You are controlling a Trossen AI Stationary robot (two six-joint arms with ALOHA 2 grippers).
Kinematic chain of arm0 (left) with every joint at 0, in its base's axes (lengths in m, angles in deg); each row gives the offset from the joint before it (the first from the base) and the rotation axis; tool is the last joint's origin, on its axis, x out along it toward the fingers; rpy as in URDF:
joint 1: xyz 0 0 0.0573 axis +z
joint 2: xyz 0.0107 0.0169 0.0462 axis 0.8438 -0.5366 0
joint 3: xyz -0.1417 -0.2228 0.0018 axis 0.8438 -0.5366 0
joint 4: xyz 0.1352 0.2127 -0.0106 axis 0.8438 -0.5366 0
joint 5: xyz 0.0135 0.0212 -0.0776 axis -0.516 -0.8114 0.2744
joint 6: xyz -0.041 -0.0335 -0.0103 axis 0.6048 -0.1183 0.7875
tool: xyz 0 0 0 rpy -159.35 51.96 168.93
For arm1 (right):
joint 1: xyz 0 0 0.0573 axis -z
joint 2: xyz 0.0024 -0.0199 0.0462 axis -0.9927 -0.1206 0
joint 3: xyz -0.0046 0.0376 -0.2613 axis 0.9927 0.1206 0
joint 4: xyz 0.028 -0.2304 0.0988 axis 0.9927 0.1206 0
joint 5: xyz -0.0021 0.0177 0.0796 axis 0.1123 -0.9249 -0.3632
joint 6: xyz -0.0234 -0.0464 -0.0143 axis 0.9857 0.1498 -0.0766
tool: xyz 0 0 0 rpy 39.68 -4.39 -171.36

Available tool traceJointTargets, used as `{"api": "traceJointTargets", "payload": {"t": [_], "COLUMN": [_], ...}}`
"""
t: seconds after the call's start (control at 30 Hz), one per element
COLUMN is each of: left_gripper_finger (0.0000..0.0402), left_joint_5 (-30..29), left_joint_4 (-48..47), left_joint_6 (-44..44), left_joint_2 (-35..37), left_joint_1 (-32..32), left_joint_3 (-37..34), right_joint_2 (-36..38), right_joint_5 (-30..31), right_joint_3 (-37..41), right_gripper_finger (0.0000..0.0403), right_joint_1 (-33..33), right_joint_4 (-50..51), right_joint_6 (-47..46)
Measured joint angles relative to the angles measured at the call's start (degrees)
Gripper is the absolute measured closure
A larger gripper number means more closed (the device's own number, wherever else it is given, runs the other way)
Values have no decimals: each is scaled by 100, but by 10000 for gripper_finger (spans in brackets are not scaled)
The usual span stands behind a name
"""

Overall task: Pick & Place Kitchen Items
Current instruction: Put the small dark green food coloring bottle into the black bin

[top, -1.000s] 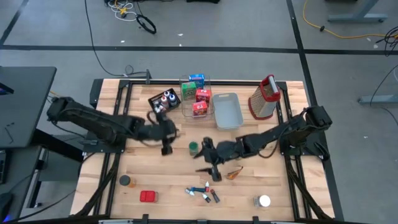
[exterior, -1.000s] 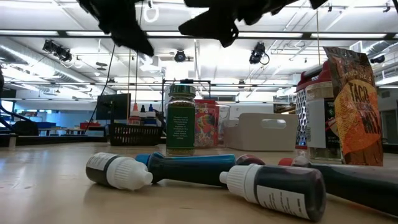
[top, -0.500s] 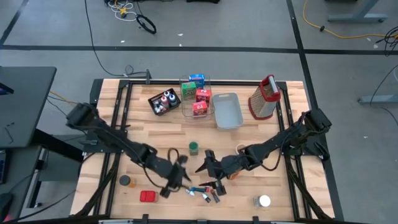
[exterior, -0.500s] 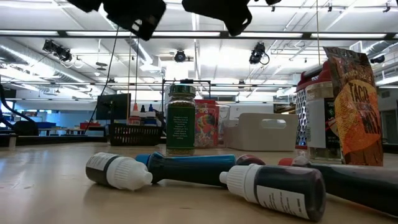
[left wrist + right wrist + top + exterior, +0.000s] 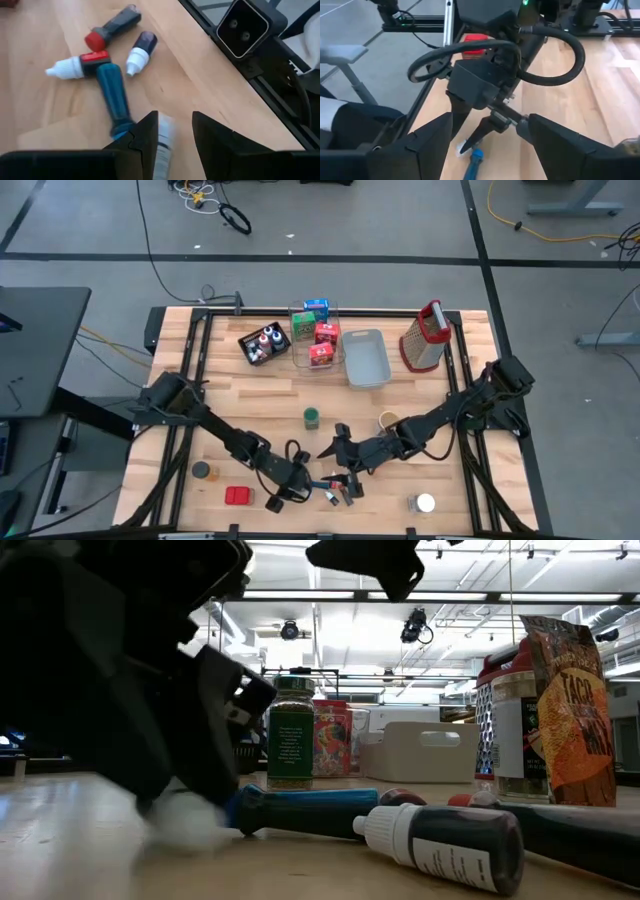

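While blur hides its label, the left pincer [image 5: 175, 145] narrowly straddles a white-capped bottle [image 5: 162, 145].

My wooden bench [image 5: 240, 385] carries the grater [image 5: 424, 337]; left of the grater stand three trays [image 5: 365, 358], far from it small bottles [image 5: 335, 492].

the near middle of the table [image 5: 260, 395] is crowded: the left gripper [image 5: 297, 491] sits low over the little bottles [image 5: 335, 492], jaws parted astride one white-capped bottle [image 5: 161, 142], and the right gripper [image 5: 335, 452] hangs spread just beside it, so nothing passes between the arms. a green jar [image 5: 312, 417] stands behind them. open wood lies between that jar and the back trays [image 5: 364, 360].
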Motion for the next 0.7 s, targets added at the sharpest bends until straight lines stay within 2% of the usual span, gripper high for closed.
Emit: {"api": "traceJointTargets", "payload": {"t": [0.3,0.7], "left_gripper_finger": [274,274], "left_joint_5": [-546,-347], "left_joint_4": [-297,-645], "left_joint_6": [-60,-598], "left_joint_2": [-64,-63], "left_joint_1": [-125,22], "left_joint_3": [15,85], "right_joint_2": [0,0], "right_joint_5": [-3,0], "right_joint_3": [0,0], "right_gripper_finger": [131,131], "right_joint_1": [-157,-149], "right_joint_4": [-26,-105], "right_joint_6": [218,497]}}
